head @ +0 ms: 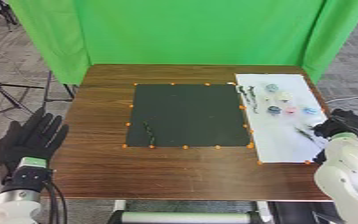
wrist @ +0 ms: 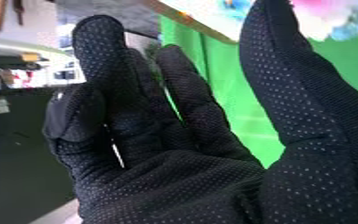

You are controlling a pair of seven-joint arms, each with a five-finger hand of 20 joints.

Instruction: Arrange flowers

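A robot's left hand [head: 31, 137], in a black fabric glove, lies open at the left edge of the head view, its fingers straight and slightly spread beside a brown wooden table [head: 95, 172], holding nothing. At the right of the frame, its right hand [head: 344, 126] hovers by the lower right edge of a white sheet [head: 282, 150]. The right wrist view shows the right hand [wrist: 171, 175] loosely open, fingers mostly extended with a slight bend, thumb standing well apart, and nothing held between them.

On the sheet, in the right part of the head view, sits a loose group of flower heads: a blue-green bloom [head: 271, 87] at the top, a cream bloom [head: 284, 96] below it, then a dark blue bloom [head: 274, 109], a pink bloom [head: 291, 109] and a light blue bloom [head: 310, 110] in a rough row. Two dark stems [head: 253, 97] lie near one another along the sheet's upper left side, and a green stem [head: 304, 133] rests near the right hand.

At center, a dark mat [head: 189, 112] is edged with small orange markers [head: 185, 147]. A single leafy stem [head: 148, 131] lies on its lower left part, roughly upright in the frame. A green curtain [head: 193, 35] hangs beyond the table's far edge.
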